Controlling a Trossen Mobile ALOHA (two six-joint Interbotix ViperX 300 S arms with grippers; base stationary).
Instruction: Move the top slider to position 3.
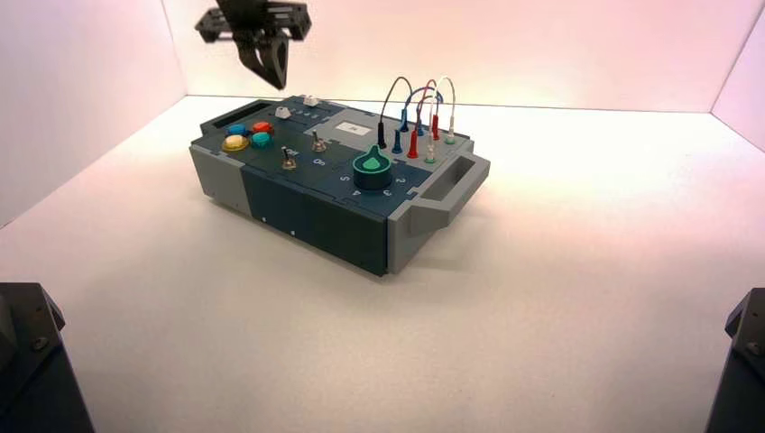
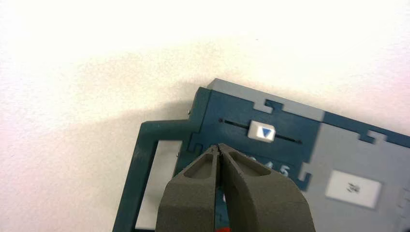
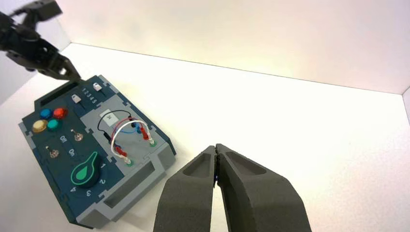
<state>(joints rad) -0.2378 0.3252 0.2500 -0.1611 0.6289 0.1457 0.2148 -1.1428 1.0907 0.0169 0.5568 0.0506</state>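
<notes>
The top slider (image 2: 261, 132) is a small off-white knob with a blue triangle on a dark track, along the box's far edge. It sits near the middle of that track. It also shows as a pale knob (image 1: 311, 101) in the high view and a pale knob (image 3: 98, 87) in the right wrist view. My left gripper (image 2: 219, 146) is shut and empty, hovering just short of the knob over the printed digits, hiding part of them. From above, the left gripper (image 1: 275, 79) hangs over the box's back left end. My right gripper (image 3: 216, 147) is shut and empty over the bare table, right of the box.
The box (image 1: 316, 212) stands turned on the white table. A second pale slider (image 1: 282, 113) lies just nearer, beside the coloured buttons (image 1: 248, 135). Two toggle switches (image 1: 302, 152), a green dial (image 1: 372, 164) and plugged wires (image 1: 419, 113) fill the rest. White walls enclose the table.
</notes>
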